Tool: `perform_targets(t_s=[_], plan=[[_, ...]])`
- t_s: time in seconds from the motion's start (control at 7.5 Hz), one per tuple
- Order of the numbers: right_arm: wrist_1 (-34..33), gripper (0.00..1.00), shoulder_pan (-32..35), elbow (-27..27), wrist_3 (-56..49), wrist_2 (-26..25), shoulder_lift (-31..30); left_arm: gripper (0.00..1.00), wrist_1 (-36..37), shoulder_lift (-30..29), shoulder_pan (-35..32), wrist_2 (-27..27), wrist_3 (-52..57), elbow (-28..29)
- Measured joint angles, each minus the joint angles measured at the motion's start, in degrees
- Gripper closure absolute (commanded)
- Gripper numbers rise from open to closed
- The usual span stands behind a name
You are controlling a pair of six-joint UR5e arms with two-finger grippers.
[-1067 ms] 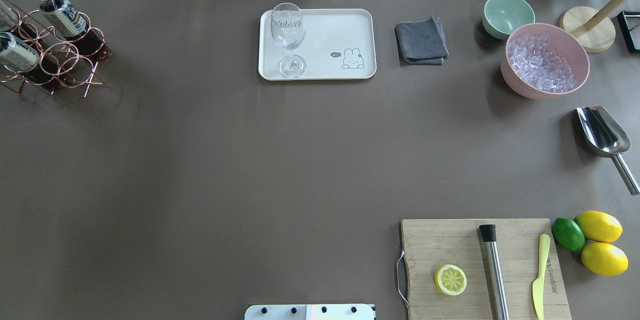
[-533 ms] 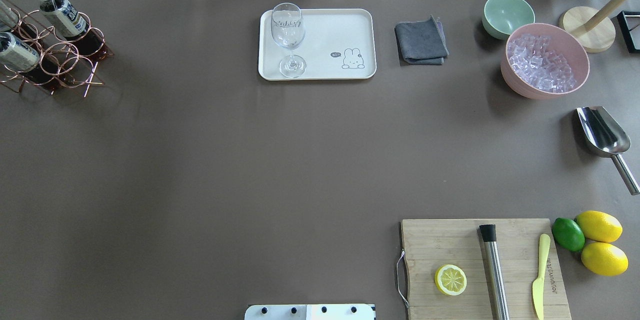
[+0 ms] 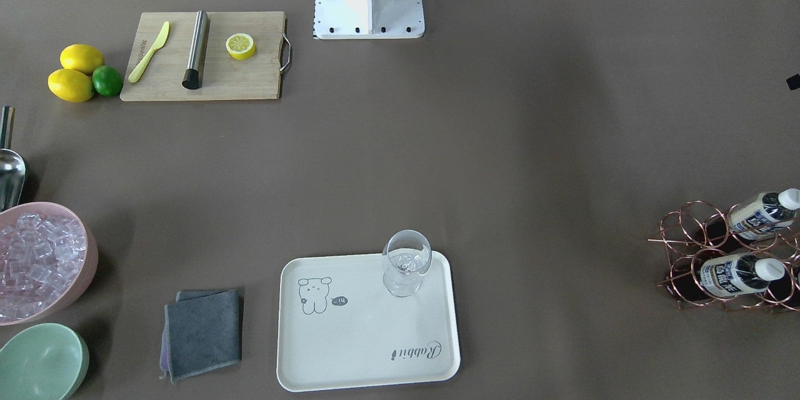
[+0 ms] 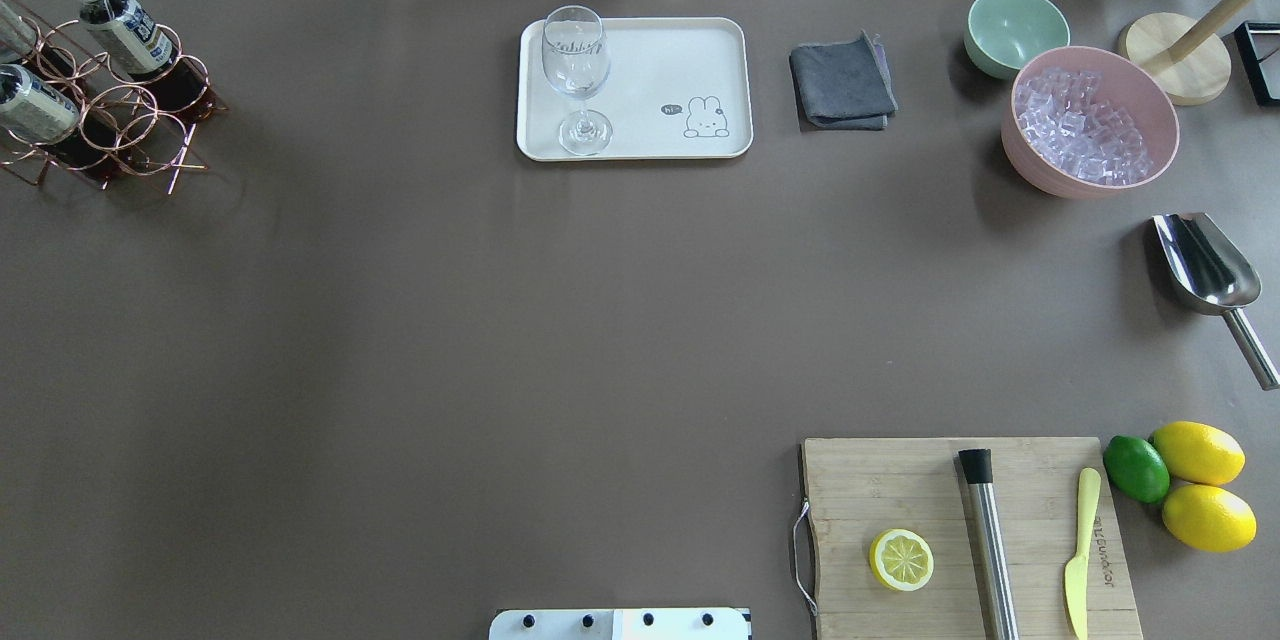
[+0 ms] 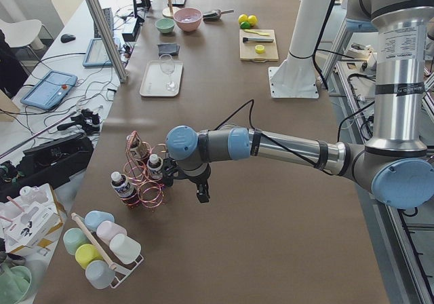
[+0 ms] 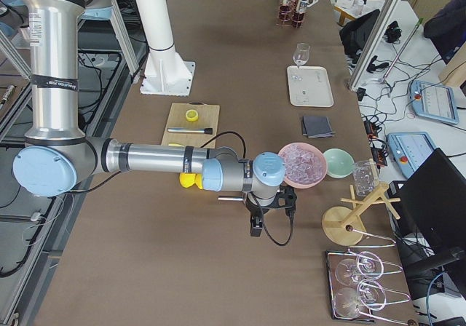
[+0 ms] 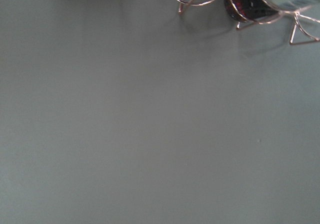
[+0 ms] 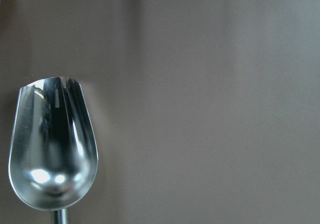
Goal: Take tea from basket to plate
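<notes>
My left pincer (image 5: 202,195) near the basket (image 5: 150,192) at centre left, tea (image 5: 124,187) inside, wide open.

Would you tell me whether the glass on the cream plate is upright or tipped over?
Upright: the glass stands on its foot on the plate, its bowl above the stem.

Tea (image 4: 115,25) in basket (image 4: 128,125), glass (image 4: 575,60) on plate (image 4: 670,60)

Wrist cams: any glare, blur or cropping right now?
Right wrist: scoop sharp, bright glare spots near its handle end, dark reflections above. Left wrist: dim and soft, basket cut off at the top edge, faint wire shadows on the table.
</notes>
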Motion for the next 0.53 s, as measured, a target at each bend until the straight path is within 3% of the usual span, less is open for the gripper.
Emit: perform_targets(t_s=[0.53], plan=[[0.01,0.0,0.0,-0.17,-0.01,-0.11,0.2,0.01,0.6,-8.37,-3.43,-0.31,-28.15,3.32]])
